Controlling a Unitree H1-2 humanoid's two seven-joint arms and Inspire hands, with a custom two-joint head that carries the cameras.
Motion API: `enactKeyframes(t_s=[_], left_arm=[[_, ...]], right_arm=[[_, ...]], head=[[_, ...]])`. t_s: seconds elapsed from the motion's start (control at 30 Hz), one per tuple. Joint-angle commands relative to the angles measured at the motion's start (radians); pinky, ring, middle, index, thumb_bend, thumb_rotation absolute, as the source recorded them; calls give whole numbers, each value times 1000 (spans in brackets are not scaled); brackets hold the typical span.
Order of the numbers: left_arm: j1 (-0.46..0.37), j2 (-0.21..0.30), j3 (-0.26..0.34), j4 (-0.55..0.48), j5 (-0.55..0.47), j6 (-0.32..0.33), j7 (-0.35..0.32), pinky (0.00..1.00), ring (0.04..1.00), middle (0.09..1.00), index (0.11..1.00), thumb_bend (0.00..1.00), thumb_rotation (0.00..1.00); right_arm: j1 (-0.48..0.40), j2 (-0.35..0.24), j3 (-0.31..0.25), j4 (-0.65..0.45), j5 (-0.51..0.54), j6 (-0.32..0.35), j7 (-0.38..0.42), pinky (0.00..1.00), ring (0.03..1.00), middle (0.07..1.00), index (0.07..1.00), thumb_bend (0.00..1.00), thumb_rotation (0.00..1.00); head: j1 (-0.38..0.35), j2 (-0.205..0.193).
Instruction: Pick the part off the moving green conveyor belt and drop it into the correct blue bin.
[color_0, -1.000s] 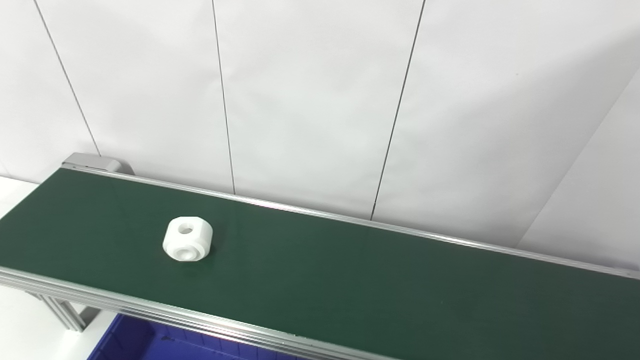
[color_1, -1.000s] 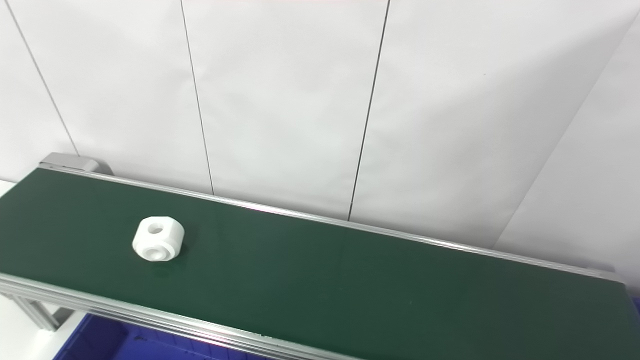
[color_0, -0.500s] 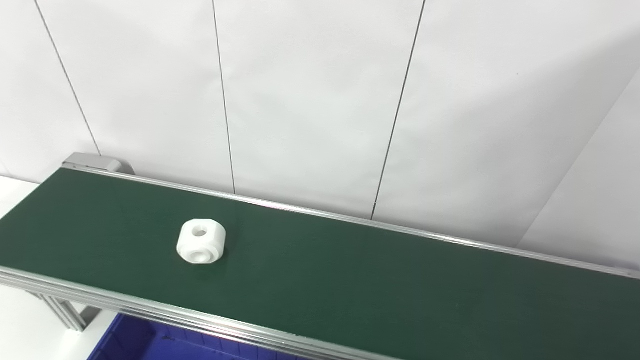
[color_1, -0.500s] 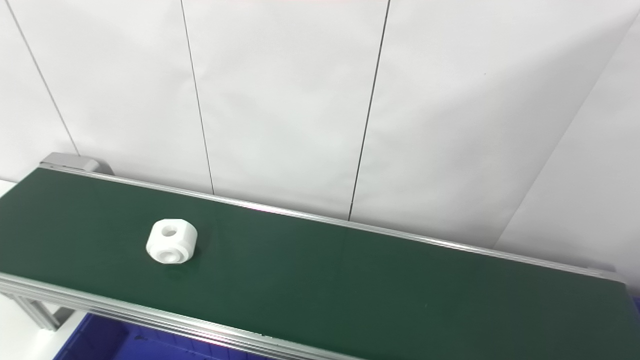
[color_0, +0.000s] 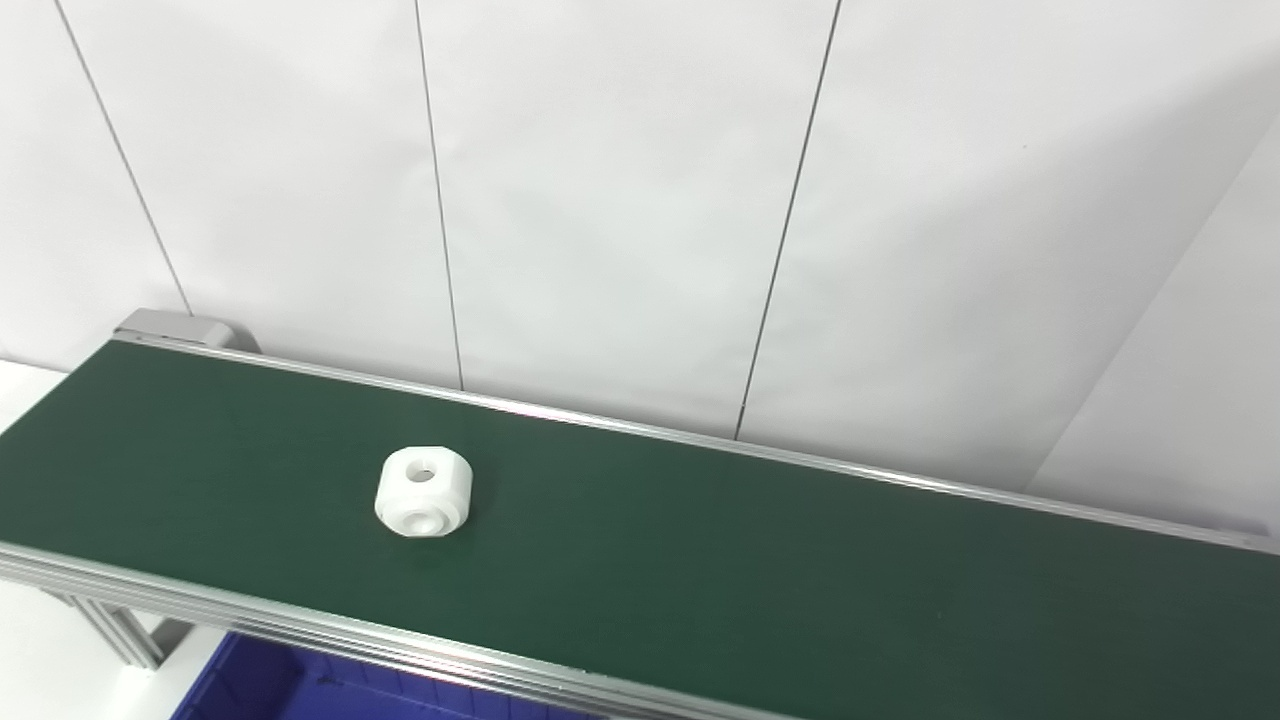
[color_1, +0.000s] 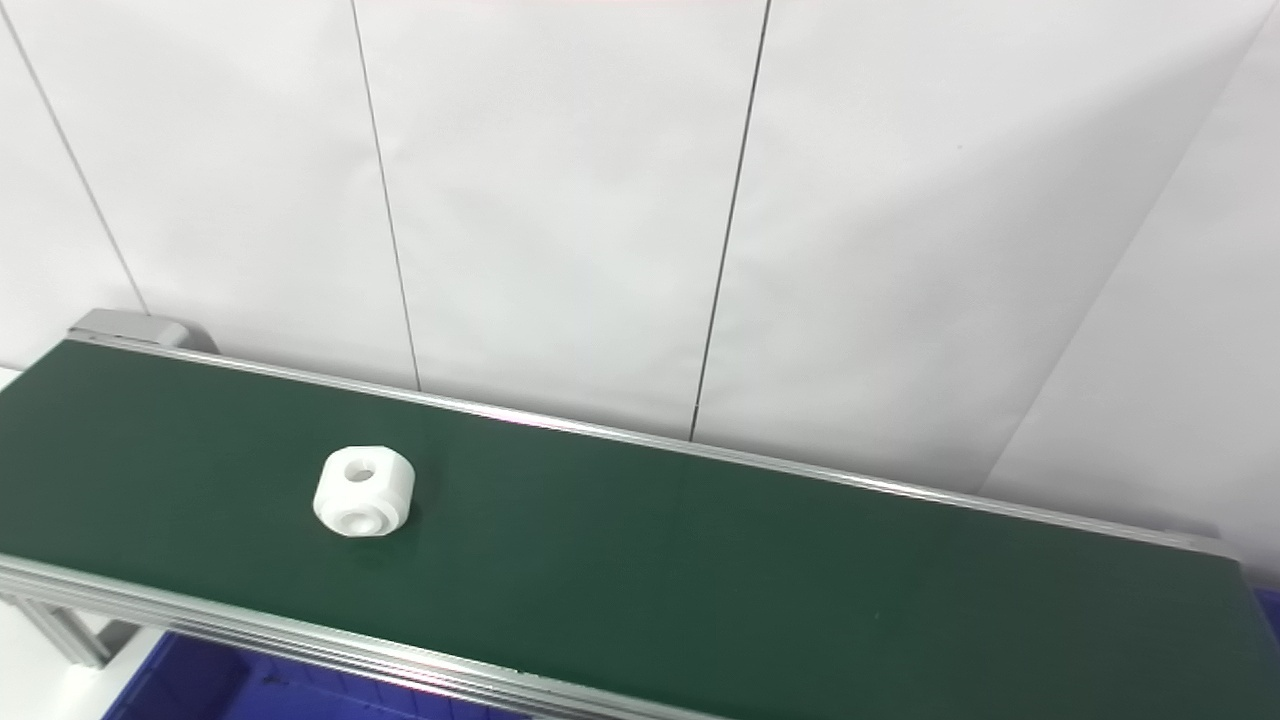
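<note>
With neither hand in view, so their state unknown, I judge the white part (color_0: 424, 492) on the conveyor belt (color_0: 800, 560) rigid, light, slick: I'd pinch its flat sides.

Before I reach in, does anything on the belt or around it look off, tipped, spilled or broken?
Nothing stands out. The white part sits alone and intact on the green belt, well inside both rails, with one hole facing up. A corner of a blue bin shows below the near rail. Neither hand is in view.
</note>
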Motion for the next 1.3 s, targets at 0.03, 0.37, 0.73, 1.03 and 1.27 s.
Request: enactKeyframes(t_s=[0.03, 0.37, 0.73, 1.03, 1.27], left_arm=[[-39, 53, 50, -121, 6, -34, 10, 686, 800, 859, 796, 916, 379], [-118, 60, 295, -228, -19, -33, -135, 772, 904, 954, 910, 864, 361], [-291, 43, 478, -212, 90, 153, -318, 840, 921, 948, 916, 814, 311], [-407, 52, 515, -112, 279, 362, -410, 852, 927, 966, 927, 862, 293], [-496, 53, 494, 20, 390, 401, -442, 886, 938, 975, 931, 920, 310]], right_arm=[[-11, 2, 5, -34, 18, -61, -32, 664, 769, 831, 888, 896, 225], [-17, -6, -2, -58, 39, -60, -12, 680, 780, 835, 891, 891, 230], [-28, -1, -15, -52, 57, -60, 9, 709, 797, 840, 898, 928, 246], [-25, -9, -13, -59, 53, -60, 9, 715, 806, 848, 912, 933, 254], [-16, -15, -17, -76, 49, -59, 21, 725, 815, 858, 927, 926, 255]], head=[[-20, 15], [15, 68], [48, 85], [66, 97], [80, 111]])
